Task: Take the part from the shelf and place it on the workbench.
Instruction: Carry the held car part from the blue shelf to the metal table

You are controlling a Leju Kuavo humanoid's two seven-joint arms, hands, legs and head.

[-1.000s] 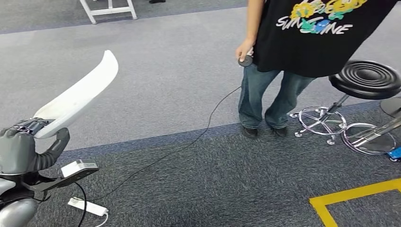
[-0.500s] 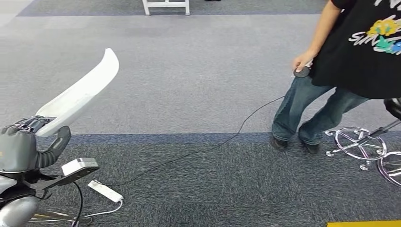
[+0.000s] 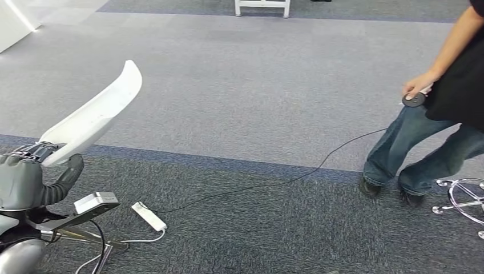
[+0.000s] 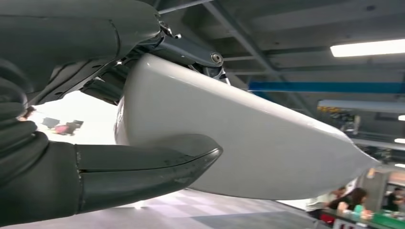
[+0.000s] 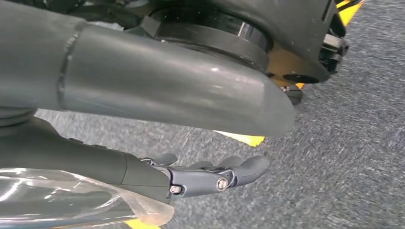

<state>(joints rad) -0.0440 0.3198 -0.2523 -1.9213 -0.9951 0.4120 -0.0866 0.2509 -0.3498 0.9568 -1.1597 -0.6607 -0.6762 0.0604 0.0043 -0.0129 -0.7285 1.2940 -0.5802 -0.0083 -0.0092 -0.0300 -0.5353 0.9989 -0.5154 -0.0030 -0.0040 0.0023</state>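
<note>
In the head view the left hand (image 3: pixel 25 180) sits at the lower left edge, its grey thumb and dark fingers closed around the near end of the part (image 3: pixel 94 114), a long, curved white shell that rises from the hand and slants up and to the right, its rounded tip high over the grey carpet floor (image 3: pixel 251 85). Below the hand a white power strip (image 3: pixel 149 216) lies on the darker band of carpet, and a thin black cable (image 3: pixel 274 184) runs across the floor from near it toward a person (image 3: pixel 434 125) at the right edge, who stands in jeans and dark shoes holding a small round black device (image 3: pixel 414 100). A chrome stool base (image 3: pixel 465 197) rests on the floor just beside the person's feet, and the legs of a white frame (image 3: pixel 262 7) stand at the far edge of the carpet. In the left wrist view the part (image 4: pixel 239 138) spans most of the picture, clamped between the thick thumb (image 4: pixel 143 164) underneath and the fingers on its other side, with ceiling beams and strip lights behind. In the right wrist view the right hand (image 5: pixel 210 174) hangs above speckled grey carpet with yellow tape (image 5: pixel 243 138) on it; its fingers are stretched out, slightly apart, and hold nothing.
</note>
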